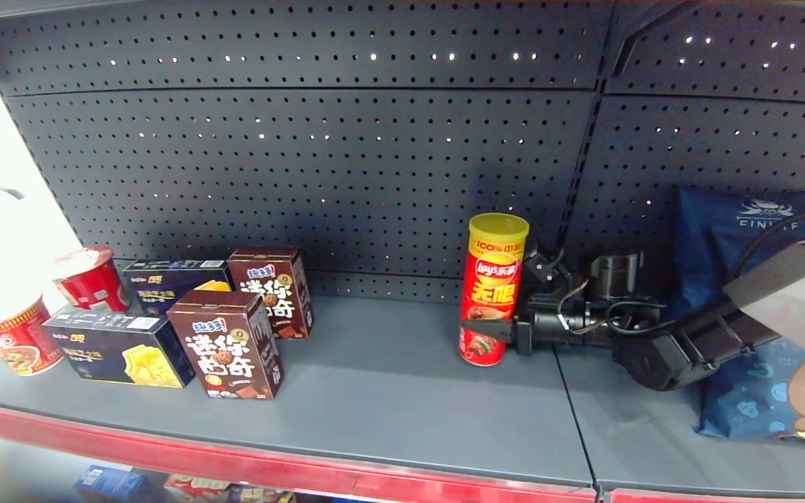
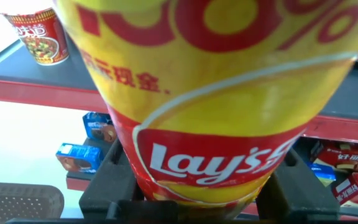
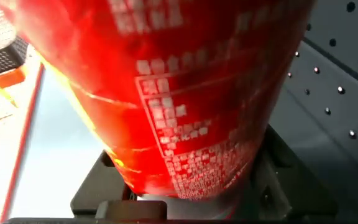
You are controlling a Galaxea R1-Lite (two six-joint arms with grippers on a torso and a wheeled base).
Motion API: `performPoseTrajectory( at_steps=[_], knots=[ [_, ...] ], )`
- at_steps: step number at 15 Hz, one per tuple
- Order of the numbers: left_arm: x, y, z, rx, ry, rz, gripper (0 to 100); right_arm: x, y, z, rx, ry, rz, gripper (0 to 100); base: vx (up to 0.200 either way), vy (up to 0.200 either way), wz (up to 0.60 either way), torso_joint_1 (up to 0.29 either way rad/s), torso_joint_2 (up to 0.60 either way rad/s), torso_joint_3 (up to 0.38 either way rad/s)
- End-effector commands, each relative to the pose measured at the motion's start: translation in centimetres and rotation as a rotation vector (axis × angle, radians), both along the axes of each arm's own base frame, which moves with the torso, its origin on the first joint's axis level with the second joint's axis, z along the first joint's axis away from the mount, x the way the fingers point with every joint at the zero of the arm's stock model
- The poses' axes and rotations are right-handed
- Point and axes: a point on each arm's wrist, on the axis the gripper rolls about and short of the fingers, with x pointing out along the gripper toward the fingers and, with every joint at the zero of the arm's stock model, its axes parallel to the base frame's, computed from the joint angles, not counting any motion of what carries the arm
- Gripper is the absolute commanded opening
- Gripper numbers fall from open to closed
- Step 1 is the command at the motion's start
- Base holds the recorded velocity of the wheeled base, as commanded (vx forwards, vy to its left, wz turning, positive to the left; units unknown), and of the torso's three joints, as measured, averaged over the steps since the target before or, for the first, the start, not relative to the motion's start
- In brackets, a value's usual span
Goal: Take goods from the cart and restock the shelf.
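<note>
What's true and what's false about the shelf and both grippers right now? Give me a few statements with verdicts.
1. The right gripper grips the chips can low on its body, and the can stands upright on the shelf. True.
2. That can's lid is off. False: its yellow lid is on.
3. The left gripper is empty. False: it holds a second chips can.
4. Two brown boxes stand on the shelf to the left of the chips can. True.
5. The blue bag lies left of the chips can. False: it is on the right, behind the right arm.
</note>
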Motion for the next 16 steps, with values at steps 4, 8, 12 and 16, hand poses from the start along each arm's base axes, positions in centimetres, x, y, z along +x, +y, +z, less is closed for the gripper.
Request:
performPoseTrajectory(
  at_steps=[4,8,12,16],
  knots=[
    [0.0,0.0,0.1,-0.002,-0.007,-0.002,0,-6.3,-2.2,2.9,0.006,-0.033,-0.024,0,0.0,0.0,0.0,0.0,0.0,0.0],
    [-0.3,0.0,0.0,-0.003,-0.022,0.001,0,-10.1,-4.1,2.9,0.014,-0.069,-0.042,0,0.0,0.0,0.0,0.0,0.0,0.0],
    [-0.4,0.0,0.0,-0.004,-0.03,0.002,0,-12.3,-4.4,1.8,0.014,-0.072,-0.026,0,0.0,0.0,0.0,0.0,0.0,0.0],
    [-0.5,0.0,0.3,-0.003,-0.042,0.002,0,-13.7,-4.4,0.3,0.005,-0.049,-0.006,0,0.0,0.0,0.0,0.0,0.0,0.0]
  ],
)
